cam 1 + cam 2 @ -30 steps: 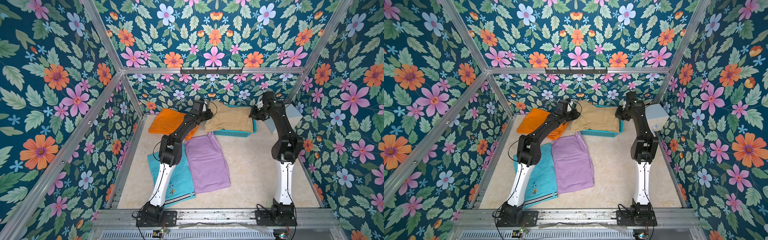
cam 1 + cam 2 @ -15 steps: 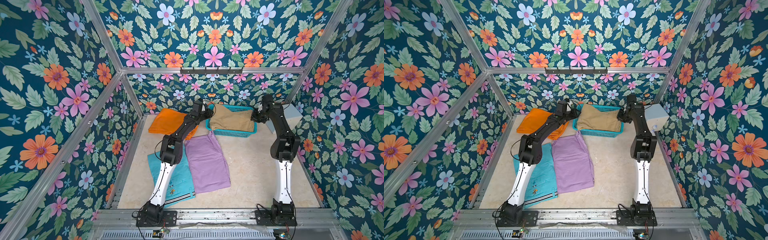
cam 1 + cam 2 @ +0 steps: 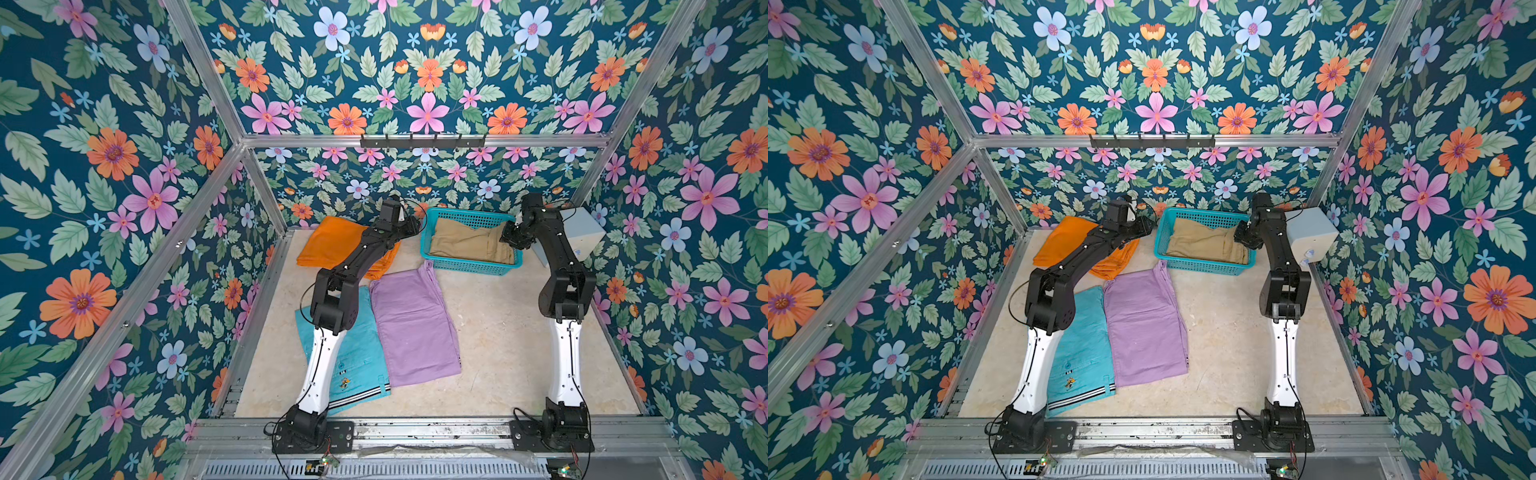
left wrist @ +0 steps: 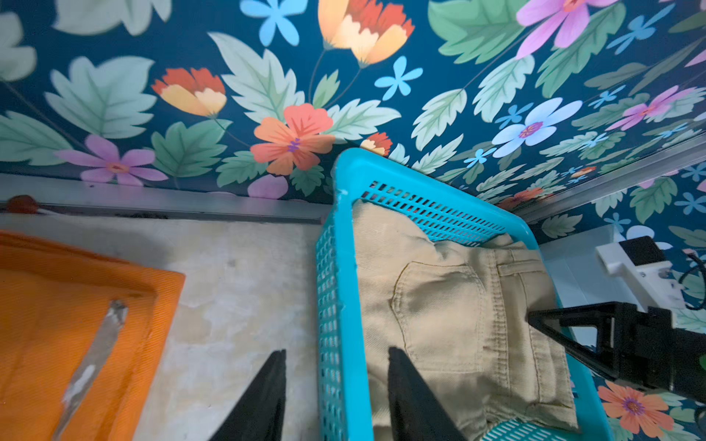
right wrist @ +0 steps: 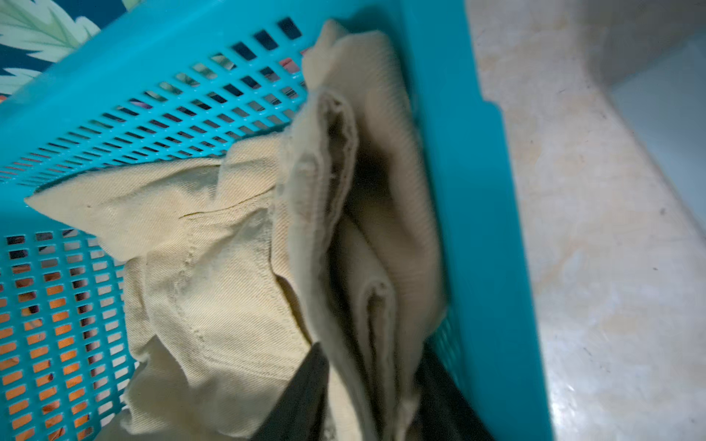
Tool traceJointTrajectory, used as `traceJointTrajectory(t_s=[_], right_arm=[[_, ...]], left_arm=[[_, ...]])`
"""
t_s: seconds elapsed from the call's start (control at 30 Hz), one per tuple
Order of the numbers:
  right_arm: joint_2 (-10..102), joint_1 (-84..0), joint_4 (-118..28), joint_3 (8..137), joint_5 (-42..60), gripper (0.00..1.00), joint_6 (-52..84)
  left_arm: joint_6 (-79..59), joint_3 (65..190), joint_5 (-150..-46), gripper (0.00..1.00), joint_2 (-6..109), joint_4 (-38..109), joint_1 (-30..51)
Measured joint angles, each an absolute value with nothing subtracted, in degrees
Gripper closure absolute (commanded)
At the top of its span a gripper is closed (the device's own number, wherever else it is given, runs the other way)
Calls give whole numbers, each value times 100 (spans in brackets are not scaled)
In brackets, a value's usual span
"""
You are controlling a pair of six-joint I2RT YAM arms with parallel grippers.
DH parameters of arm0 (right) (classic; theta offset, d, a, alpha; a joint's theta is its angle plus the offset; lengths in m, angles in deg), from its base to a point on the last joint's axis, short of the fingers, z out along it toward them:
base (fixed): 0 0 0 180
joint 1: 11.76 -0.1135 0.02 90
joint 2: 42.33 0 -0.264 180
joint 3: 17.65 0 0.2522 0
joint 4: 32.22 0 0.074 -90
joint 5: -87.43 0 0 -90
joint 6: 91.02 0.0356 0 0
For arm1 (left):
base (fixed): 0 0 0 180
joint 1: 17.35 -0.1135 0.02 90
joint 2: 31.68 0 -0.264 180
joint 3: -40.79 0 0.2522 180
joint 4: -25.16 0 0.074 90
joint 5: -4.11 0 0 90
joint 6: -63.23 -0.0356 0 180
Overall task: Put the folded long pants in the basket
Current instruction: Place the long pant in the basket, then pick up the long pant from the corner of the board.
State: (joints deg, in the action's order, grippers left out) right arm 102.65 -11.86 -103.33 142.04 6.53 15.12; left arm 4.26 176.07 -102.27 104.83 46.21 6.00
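Jaws of the left gripper (image 4: 336,351) are spread and held in the air just outside the left wall of the basket (image 4: 328,305), with both fingers clear of it; nothing is pinched. Jaws of the right gripper (image 5: 372,349) are likewise parted, and a thick folded edge of the tan pants is left slack between them, against the opposite wall. The tan pants are lodged inside the basket, though that edge is bunched up toward the rim.

Trouble is likeliest on withdrawal. The fold could be snagged by a right finger and dragged over the rim.

Three pairs are left on the table: the orange pants (image 3: 328,241), partly covered by the left arm; the lilac pants (image 3: 415,328), just before the basket; and the turquoise pants (image 3: 361,357), crossed by the same arm. Room beside the right arm is cramped by a grey-blue box (image 3: 582,232).
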Motion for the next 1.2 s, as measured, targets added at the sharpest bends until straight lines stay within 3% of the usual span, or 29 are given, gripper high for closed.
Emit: traceJointTrajectory(t_s=[0.2,0.3,0.43,0.67,0.8,0.93,1.2], right_arm=[[9518,-1186,-10540,14169,-24,30,1593],[8851,-1183,-10523,13881,-422,30,1700],[7793,-1286,-10208,12471,-416,30,1871],[6690,-2803,-9017,10252,362,28,2474],[6902,-3804,-8374,10066,384,23,2959],[7881,-4611,-7723,10727,605,22,3654],[10069,-5061,-7465,13024,306,19,4734]], left_arm=[[223,16687,-10092,48,9628,4628,491],[166,15970,-9932,47,9121,4597,183],[159,15194,-9779,50,8739,4698,-399],[52,14523,-9434,47,8409,5143,-1264],[-42,14437,-9515,50,8350,5167,-1319],[46,13854,-9744,48,8052,5093,-1338],[616,12304,-9954,45,6774,4990,-1537]])
